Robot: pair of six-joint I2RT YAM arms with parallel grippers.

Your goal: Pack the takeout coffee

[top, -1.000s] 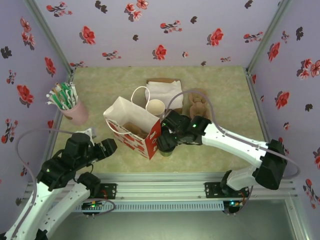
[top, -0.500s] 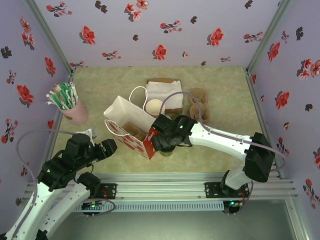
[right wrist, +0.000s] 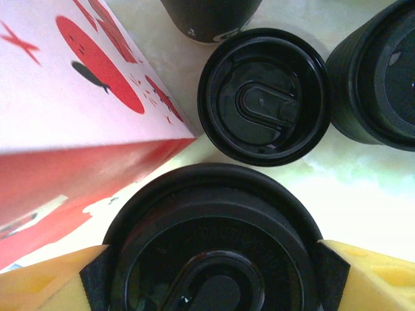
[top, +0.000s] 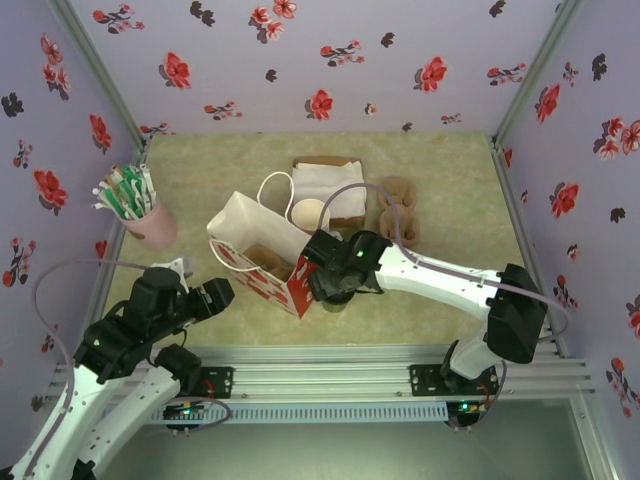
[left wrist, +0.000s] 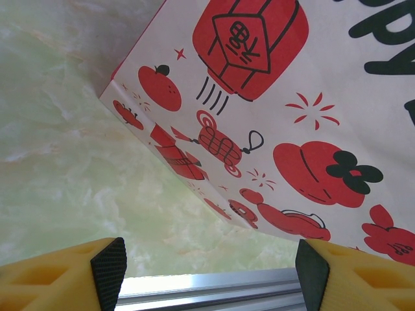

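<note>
We find the takeout coffee [right wrist: 214, 240], black lid on, standing on the table [right wrist: 369, 194] right at the red corner of the paper bag [right wrist: 71, 91], toward the near side of the table. The right gripper [right wrist: 214, 275] straddles it from above. A black pad sits at the lid's rim on each side, but we cannot tell whether the fingers [right wrist: 334, 272] press on the cup or merely flank it.

Just past the coffee a loose black lid [right wrist: 262, 107] lies flat, a thin strip of table between the two. Beside that lid stand a ribbed dark cylinder [right wrist: 382, 78] at the right edge of the wrist view and a dark cup [right wrist: 211, 16] at the top edge.

The left gripper [left wrist: 211, 275] hangs well above the table to the left of the bag, facing its printed side, fingers spread wide with nothing between them.

Behind the bag we see an open cream-rimmed cup [top: 310, 214], a white sheet [top: 330, 185] and a brown cup carrier [top: 400, 210]. A pink holder of straws [top: 148, 222] stands by the left wall.
</note>
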